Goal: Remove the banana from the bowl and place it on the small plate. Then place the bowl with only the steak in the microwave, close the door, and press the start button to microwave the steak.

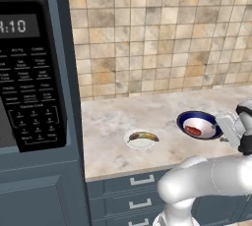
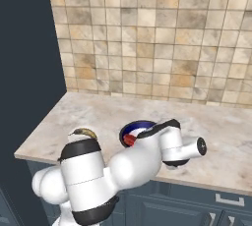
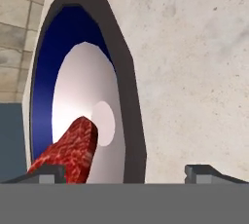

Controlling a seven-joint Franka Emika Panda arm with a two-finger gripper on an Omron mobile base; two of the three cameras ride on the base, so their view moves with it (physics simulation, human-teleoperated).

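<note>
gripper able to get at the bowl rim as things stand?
Probably yes. In the hand view the gripper has its fingertips standing apart on either side of the bowl rim, nothing between them. The steak lies inside by one fingertip.

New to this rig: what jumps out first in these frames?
The blue bowl on the marble counter at right, holding only the red steak, with the tool right at its rim, one finger on each side. Left of it, the banana lies on the small plate. The black microwave keypad fills the far left.
</note>
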